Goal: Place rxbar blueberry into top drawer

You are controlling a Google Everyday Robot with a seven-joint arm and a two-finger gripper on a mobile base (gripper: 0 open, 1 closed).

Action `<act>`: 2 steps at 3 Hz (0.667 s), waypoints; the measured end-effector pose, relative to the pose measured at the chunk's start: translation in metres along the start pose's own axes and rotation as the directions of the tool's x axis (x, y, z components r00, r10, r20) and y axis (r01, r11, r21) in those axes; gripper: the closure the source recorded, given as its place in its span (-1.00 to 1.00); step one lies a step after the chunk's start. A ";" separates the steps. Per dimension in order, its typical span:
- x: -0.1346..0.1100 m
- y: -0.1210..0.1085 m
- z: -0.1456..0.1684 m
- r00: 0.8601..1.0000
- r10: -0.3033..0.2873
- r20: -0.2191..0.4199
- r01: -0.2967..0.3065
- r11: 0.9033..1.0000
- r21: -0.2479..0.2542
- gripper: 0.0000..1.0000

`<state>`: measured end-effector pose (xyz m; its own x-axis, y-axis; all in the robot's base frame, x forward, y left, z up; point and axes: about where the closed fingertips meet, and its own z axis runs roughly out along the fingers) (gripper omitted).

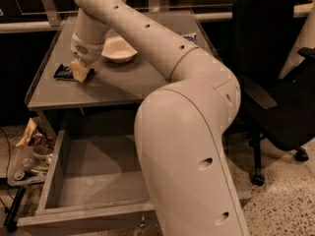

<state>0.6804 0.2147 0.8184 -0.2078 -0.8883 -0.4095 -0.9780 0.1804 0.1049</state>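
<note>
Gripper (80,72) is low over the left part of the table (123,86), down at the surface. Whether it is open or closed: cannot tell.

Bar (62,72) lies flat on the table at the left edge, its middle under or against the gripper. Contact looks likely, but a grasp is not confirmed. Bowl (118,49) sits just beyond and right of the gripper, apart from the bar.

Drawer (50,181) is pulled out below the table's near edge, with a bare grey bottom. The arm (187,132) hides its right part. Chair (266,58) is on the right, out of the way. There is floor clutter (30,151) left of the drawer.

Judged step: securing the bar before the carry.

Doing it well:
- The bar is thin and flat, so the grip should be across its narrow width, pressed right down to the tabletop, or it will slide off the wrapper.
- Make sure the grip is firm before lifting. A slick wrapper held by one end may droop or slip.
- Lift straight up enough to clear the table's raised lip, then come toward the near side.
- The bar is near the left edge, so any sideways nudge could push it off onto the clutter.
- Lower it inside the drawer walls, toward the open left-centre floor, and release it low.
</note>
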 end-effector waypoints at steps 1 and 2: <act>0.000 0.000 0.000 1.000 0.000 0.000 0.000 1.000 0.000 1.00; 0.000 0.000 0.000 1.000 0.000 0.000 0.000 1.000 0.000 1.00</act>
<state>0.6804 0.2148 0.8184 -0.2078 -0.8883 -0.4095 -0.9780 0.1804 0.1049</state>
